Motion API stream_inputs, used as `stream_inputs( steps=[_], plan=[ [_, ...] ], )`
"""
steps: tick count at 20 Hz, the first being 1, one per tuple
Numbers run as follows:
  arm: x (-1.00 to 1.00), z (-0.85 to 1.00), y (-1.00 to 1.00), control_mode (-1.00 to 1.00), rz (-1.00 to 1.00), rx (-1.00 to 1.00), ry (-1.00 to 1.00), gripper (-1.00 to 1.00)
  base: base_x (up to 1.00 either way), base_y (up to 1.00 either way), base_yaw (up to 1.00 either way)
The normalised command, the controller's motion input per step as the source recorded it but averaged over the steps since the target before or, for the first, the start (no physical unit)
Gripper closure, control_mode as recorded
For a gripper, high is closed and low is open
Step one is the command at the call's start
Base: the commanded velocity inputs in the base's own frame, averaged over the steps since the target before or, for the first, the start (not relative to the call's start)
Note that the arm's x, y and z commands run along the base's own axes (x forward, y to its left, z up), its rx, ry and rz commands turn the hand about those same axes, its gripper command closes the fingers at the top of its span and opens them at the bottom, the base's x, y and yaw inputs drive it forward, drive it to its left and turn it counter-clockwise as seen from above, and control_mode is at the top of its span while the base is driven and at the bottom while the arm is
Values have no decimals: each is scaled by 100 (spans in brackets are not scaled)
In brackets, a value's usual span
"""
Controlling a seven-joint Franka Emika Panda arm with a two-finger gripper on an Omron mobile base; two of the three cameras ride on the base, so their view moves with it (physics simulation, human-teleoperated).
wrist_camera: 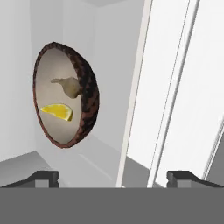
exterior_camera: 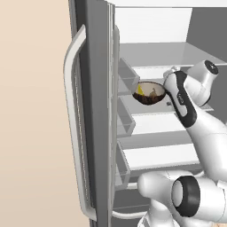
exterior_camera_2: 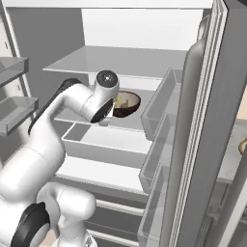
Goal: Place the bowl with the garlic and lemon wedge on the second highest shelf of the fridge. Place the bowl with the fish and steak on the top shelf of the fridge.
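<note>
Showing garlic [wrist_camera: 70, 86] in bowl [wrist_camera: 89, 103] (hand view).

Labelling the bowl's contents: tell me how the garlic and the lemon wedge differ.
The garlic is dull beige-grey and knobbly; the lemon wedge is bright yellow and smoothly curved. The garlic is a rounded bulb with a thin stem, the lemon wedge a flat crescent. Both lie apart inside the dark bowl.
</note>
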Motion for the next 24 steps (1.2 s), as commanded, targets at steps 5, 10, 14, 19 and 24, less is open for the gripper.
stream_inputs(
  steps=[5,10,14,19,24],
  plan=[
    [-100,11,23,-100,0,-4,0,-100,0,0,0],
    [-100,0,5,-100,0,-6,0,-100,0,0,0],
    [-100,0,19,-100,0,-8,-1,-100,0,0,0],
    [-20,0,2,100,0,-1,0,-100,-80,4,0],
    [0,0,0,100,0,0,0,-100,-100,-2,-7]
  ],
)
